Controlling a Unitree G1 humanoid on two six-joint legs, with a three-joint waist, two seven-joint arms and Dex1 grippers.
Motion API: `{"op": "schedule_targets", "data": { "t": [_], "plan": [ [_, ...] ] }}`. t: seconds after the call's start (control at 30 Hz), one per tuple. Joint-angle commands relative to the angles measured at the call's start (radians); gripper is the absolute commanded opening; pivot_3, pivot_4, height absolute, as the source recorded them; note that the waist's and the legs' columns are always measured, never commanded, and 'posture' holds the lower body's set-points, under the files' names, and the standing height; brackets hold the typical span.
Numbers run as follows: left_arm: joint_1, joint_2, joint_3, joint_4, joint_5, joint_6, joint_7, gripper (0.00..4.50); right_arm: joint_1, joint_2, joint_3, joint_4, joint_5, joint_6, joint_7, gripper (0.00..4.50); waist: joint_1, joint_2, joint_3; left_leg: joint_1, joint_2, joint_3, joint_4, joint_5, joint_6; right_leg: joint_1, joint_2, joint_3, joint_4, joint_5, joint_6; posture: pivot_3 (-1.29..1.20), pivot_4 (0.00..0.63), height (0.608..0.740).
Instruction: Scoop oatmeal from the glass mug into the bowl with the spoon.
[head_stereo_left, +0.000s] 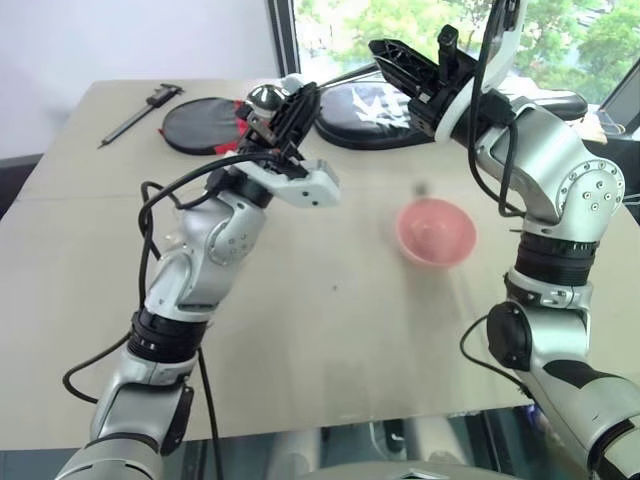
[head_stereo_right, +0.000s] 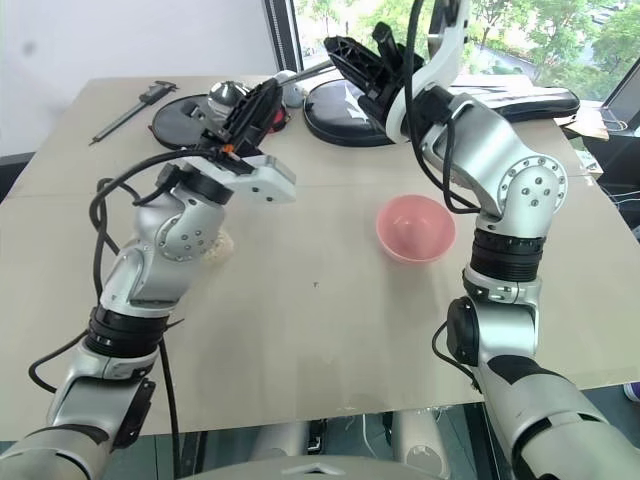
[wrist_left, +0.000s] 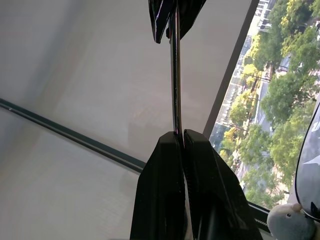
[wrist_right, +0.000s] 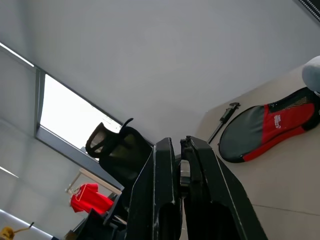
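My left gripper (head_stereo_left: 310, 92) is raised over the back of the table and shut on the thin metal handle of the spoon (wrist_left: 175, 75). My right gripper (head_stereo_left: 375, 52) meets it from the right and is shut on the other end of the same handle (head_stereo_left: 350, 73). The spoon's oval end shows beside my left gripper. On the table to the right, under the right arm, sits the salmon-pink bowl (head_stereo_left: 435, 232). Beside my left forearm, a small pale heap that looks like oatmeal (head_stereo_right: 222, 250) lies on the table. The glass mug is out of view.
A long black caliper-like tool (head_stereo_left: 140, 112) lies at the back left. Next to it is a round black-and-red pad (head_stereo_left: 200, 125), and a larger black pad (head_stereo_left: 370, 108) sits under the grippers. A grey plush thing (wrist_left: 287, 222) is near the pads.
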Motion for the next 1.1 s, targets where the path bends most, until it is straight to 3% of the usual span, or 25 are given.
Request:
{"op": "schedule_targets", "data": {
  "t": [0.03, 0.07, 0.13, 0.3, 0.47, 0.67, 0.77, 0.93, 1.1],
  "plan": [
    [0.002, -0.005, 0.008, -0.032, -0.004, -0.022, -0.002, 0.78, -0.015, -0.013, -0.002, -0.017, -0.001, -0.035, -0.005, 0.00, 0.000, 0.000, 0.000, 0.000, 0.000, 0.000, 0.000, 0.000, 0.000, 0.000, 0.000, 0.000, 0.000, 0.000, 0.000, 0.00, 0.150, 0.740],
    [0.005, -0.009, 0.010, -0.034, -0.015, -0.022, -0.006, 1.00, -0.016, -0.014, -0.006, -0.012, -0.003, -0.040, -0.005, 0.00, 0.000, 0.000, 0.000, 0.000, 0.000, 0.000, 0.000, 0.000, 0.000, 0.000, 0.000, 0.000, 0.000, 0.000, 0.000, 0.00, 0.150, 0.740],
    [0.015, -0.018, 0.019, -0.045, -0.043, -0.027, -0.012, 1.85, -0.018, -0.018, -0.011, -0.003, -0.007, -0.051, -0.003, 0.00, 0.000, 0.000, 0.000, 0.000, 0.000, 0.000, 0.000, 0.000, 0.000, 0.000, 0.000, 0.000, 0.000, 0.000, 0.000, 0.00, 0.150, 0.740],
    [0.025, -0.059, 0.108, -0.135, -0.167, 0.006, -0.025, 1.85, -0.023, -0.051, -0.026, 0.027, -0.026, -0.066, 0.008, 0.00, 0.000, 0.000, 0.000, -0.001, 0.000, -0.001, 0.001, 0.000, 0.000, 0.000, 0.000, 0.000, 0.000, 0.000, 0.000, 0.00, 0.150, 0.740],
    [0.082, -0.139, 0.302, -0.304, -0.325, 0.205, -0.039, 1.85, -0.009, -0.114, -0.067, 0.061, -0.022, -0.066, 0.006, 0.00, 0.000, 0.002, -0.001, -0.001, 0.000, -0.001, 0.001, 0.000, 0.000, 0.000, 0.000, -0.001, 0.000, 0.000, 0.000, 0.00, 0.150, 0.740],
    [0.272, -0.246, 0.482, -0.535, -0.474, 0.437, -0.062, 1.85, 0.058, -0.186, -0.098, 0.085, -0.058, -0.057, 0.012, 0.00, 0.000, 0.003, -0.002, -0.001, 0.000, -0.002, 0.001, 0.000, 0.000, 0.001, -0.001, -0.001, 0.000, 0.000, 0.000, 0.00, 0.150, 0.740],
    [0.459, -0.303, 0.528, -0.649, -0.546, 0.519, -0.100, 1.85, 0.077, -0.223, -0.108, 0.100, -0.088, -0.048, 0.034, 0.00, -0.001, 0.003, -0.002, 0.000, -0.001, -0.002, 0.003, 0.000, 0.000, 0.001, -0.001, 0.000, -0.001, 0.000, 0.000, 0.00, 0.150, 0.740],
    [0.738, -0.436, 0.645, -0.692, -0.662, 0.467, -0.081, 1.85, 0.075, -0.266, -0.114, 0.143, -0.143, -0.041, 0.092, 0.00, 0.000, 0.004, -0.002, 0.001, 0.000, -0.002, 0.003, -0.002, 0.004, 0.001, 0.000, 0.000, -0.001, 0.000, 0.000, 0.00, 0.150, 0.740],
    [0.873, -0.548, 0.709, -0.606, -0.793, 0.378, -0.065, 1.85, 0.083, -0.279, -0.117, 0.149, -0.183, -0.033, 0.125, 0.00, 0.001, 0.007, -0.004, 0.005, -0.001, -0.004, 0.004, -0.002, 0.005, 0.006, 0.001, -0.002, -0.001, 0.001, -0.003, 0.00, 0.150, 0.740]
  ]
}}
